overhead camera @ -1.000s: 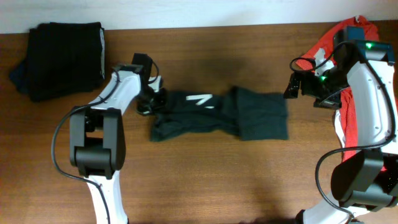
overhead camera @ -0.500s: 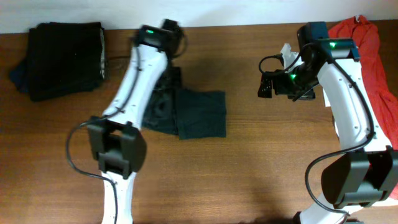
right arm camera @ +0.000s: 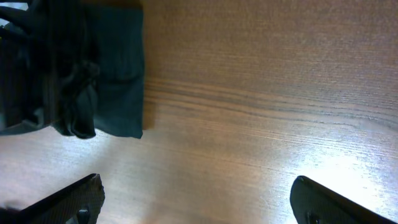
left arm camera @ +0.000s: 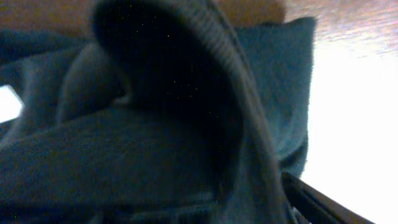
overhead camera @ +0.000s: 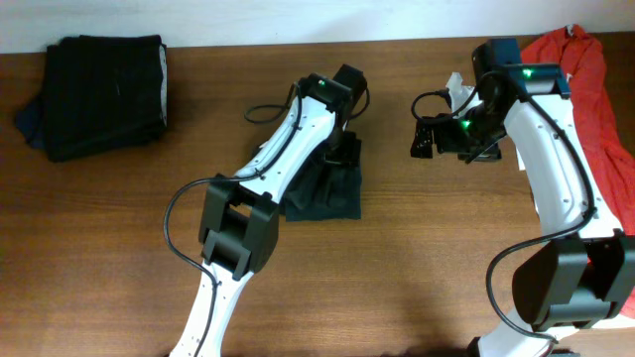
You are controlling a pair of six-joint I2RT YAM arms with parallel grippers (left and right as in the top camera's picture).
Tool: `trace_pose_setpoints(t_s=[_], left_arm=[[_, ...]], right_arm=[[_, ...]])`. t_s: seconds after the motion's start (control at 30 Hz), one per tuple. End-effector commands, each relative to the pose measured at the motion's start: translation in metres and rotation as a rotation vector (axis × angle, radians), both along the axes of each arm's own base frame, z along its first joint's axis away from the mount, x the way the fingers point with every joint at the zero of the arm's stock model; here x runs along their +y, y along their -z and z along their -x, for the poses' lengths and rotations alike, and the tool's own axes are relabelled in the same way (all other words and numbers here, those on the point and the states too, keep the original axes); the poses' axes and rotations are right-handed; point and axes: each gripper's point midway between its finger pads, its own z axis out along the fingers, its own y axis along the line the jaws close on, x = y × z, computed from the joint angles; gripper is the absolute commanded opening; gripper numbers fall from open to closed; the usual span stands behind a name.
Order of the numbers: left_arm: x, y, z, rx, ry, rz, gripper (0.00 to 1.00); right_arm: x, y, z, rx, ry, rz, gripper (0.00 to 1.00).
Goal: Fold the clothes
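On the table (overhead camera: 417, 268), seen from above, the dark shirt (overhead camera: 327, 193) lay bunched beneath my left gripper (overhead camera: 343, 139); the left wrist view, crowded with cloth, left me unable to tell whether those fingers gripped; the right wrist view showed my right gripper (right arm camera: 199, 190) spread wide, holding nothing.

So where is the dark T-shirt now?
In the overhead view the dark T-shirt lies bunched near the centre, under the left arm, with the black folded garment far to its left and the red T-shirt at the right edge.

left arm (overhead camera: 288, 149) across clothes (overhead camera: 332, 198), bare table (overhead camera: 417, 258) around
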Motion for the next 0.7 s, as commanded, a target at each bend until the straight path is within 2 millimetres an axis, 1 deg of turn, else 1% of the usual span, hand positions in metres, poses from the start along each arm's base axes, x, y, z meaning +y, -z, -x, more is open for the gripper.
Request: trace_pose_setpoints(t_s=[0.0, 0.07, 0.1, 0.13, 0.2, 0.23, 0.3, 0.33, 0.37, 0.4, 0.43, 0.47, 0.5, 0.53, 0.57, 0.6, 0.63, 0.67], left_arm=[[-0.005, -0.064, -0.012, -0.096, 0.040, 0.054, 0.97], [-0.004, -0.122, -0.016, -0.193, 0.039, 0.109, 0.99], [0.010, -0.142, -0.017, -0.234, 0.022, 0.088, 0.99], [0.028, -0.151, -0.021, -0.256, -0.001, 0.048, 0.99], [0.058, -0.154, -0.035, -0.262, -0.056, 0.043, 0.99], [0.083, -0.153, -0.045, -0.260, -0.109, 0.036, 0.99], [0.140, -0.153, -0.064, -0.250, -0.238, 0.052, 0.99], [0.168, -0.153, -0.070, -0.235, -0.303, 0.089, 0.99], [0.194, -0.151, -0.074, -0.233, -0.357, 0.082, 0.99], [0.218, -0.146, -0.075, -0.217, -0.407, 0.069, 0.99], [0.238, -0.137, -0.074, -0.189, -0.446, 0.049, 0.99], [0.261, -0.117, -0.066, -0.114, -0.492, 0.024, 0.99], [0.271, -0.097, -0.057, -0.040, -0.516, 0.005, 0.99], [0.279, -0.075, -0.045, 0.043, -0.533, -0.014, 0.99], [0.283, -0.060, -0.039, 0.091, -0.541, -0.025, 0.99], [0.285, -0.046, -0.035, 0.120, -0.546, -0.031, 0.99], [0.284, -0.027, -0.028, 0.164, -0.546, -0.038, 0.99], [0.277, -0.011, -0.015, 0.234, -0.537, -0.034, 0.99]], right_arm=[[0.002, 0.004, -0.007, -0.027, -0.016, 0.002, 0.99], [0.002, 0.003, -0.010, -0.039, -0.016, 0.002, 0.99], [0.002, 0.003, -0.010, -0.040, -0.016, 0.002, 0.99], [0.003, 0.003, -0.010, -0.040, -0.016, 0.001, 0.99], [0.003, 0.003, -0.010, -0.039, -0.017, -0.002, 0.99], [0.003, 0.003, -0.010, -0.040, -0.017, -0.002, 0.99], [0.009, 0.002, -0.016, -0.066, -0.029, -0.016, 0.99], [0.021, -0.001, -0.021, -0.090, -0.052, -0.053, 0.99], [0.039, -0.003, -0.023, -0.113, -0.091, -0.069, 0.99], [0.062, -0.002, -0.024, -0.135, -0.146, -0.075, 0.99], [0.089, 0.000, -0.025, -0.150, -0.194, -0.083, 0.99], [0.118, 0.006, -0.027, -0.168, -0.209, -0.064, 0.99], [0.141, 0.015, -0.035, -0.205, -0.212, -0.020, 0.92], [0.161, 0.022, -0.041, -0.256, -0.229, 0.035, 0.85], [0.176, 0.024, -0.045, -0.297, -0.253, 0.051, 0.82], [0.191, 0.027, -0.050, -0.334, -0.263, 0.050, 0.75], [0.201, 0.032, -0.055, -0.359, -0.252, 0.063, 0.72], [0.204, 0.039, -0.065, -0.389, -0.209, 0.103, 0.72]])
